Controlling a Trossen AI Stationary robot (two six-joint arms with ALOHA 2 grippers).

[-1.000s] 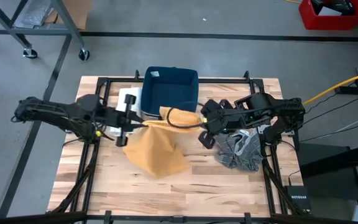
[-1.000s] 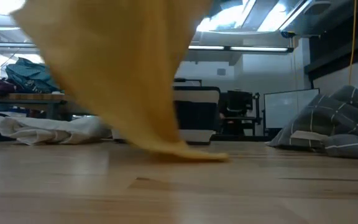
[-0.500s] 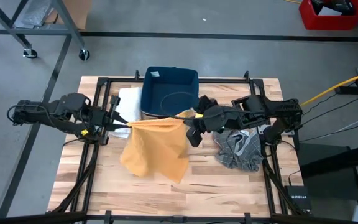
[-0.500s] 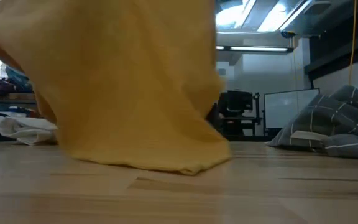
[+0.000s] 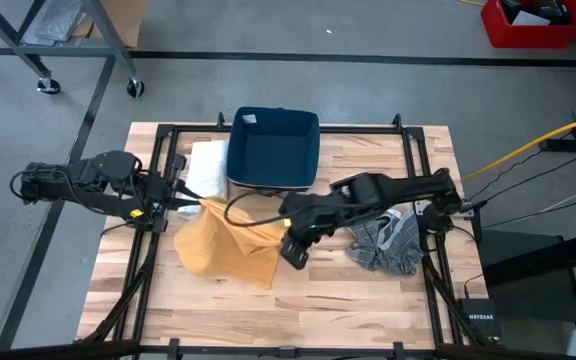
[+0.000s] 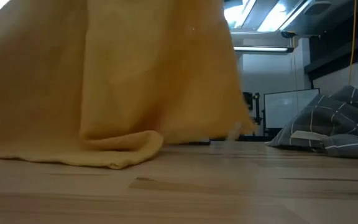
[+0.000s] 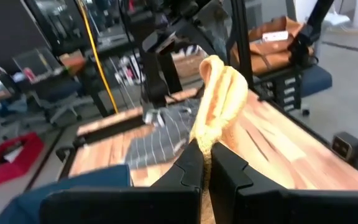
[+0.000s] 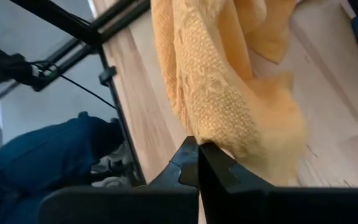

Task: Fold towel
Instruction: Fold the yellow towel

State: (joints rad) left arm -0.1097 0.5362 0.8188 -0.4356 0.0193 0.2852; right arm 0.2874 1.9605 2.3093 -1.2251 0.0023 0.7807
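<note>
Wooden slat table, grey concrete floor

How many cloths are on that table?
3, unless some are hidden: a yellow towel held up mid-table, a white cloth left of the blue bin, and a grey checked cloth at the right.

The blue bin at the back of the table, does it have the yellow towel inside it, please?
No, the blue bin looks empty in the high view, while the yellow towel hangs over the wooden table in front of it.
</note>
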